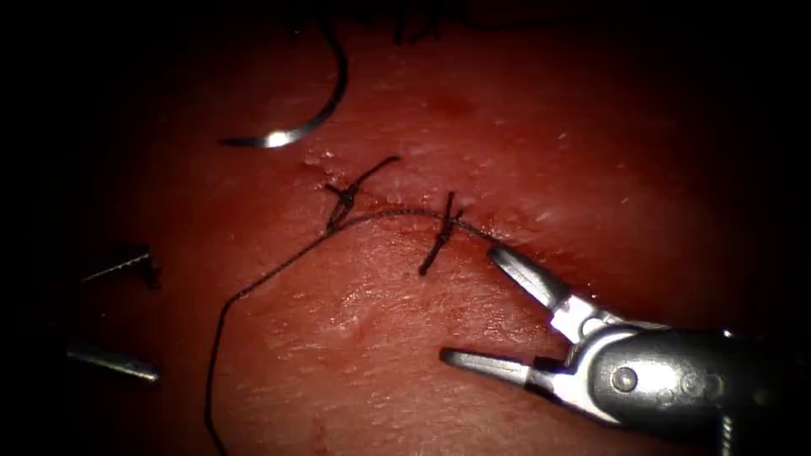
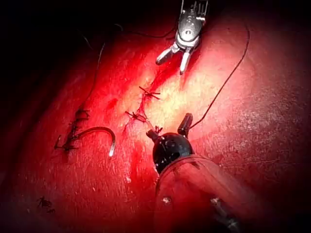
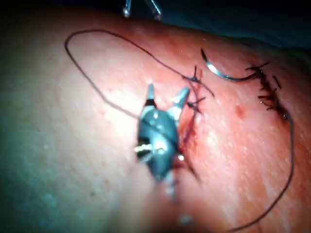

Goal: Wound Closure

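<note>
Endoscope view: right tool (image 1: 481, 308) and left tool (image 1: 118, 312) jaws wide, empty; needle (image 1: 312, 118) lies loose on tissue (image 1: 405, 338).

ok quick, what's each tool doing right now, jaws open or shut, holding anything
Left tool: jaws open, holding nothing.
Right tool: jaws open, holding nothing, beside the stitches.
Needle: lies free on the tissue, in neither tool.

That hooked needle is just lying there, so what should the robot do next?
Probably pick it up: the needle lies loose on the tissue, and both the right tool and left tool have open jaws holding nothing.
</note>
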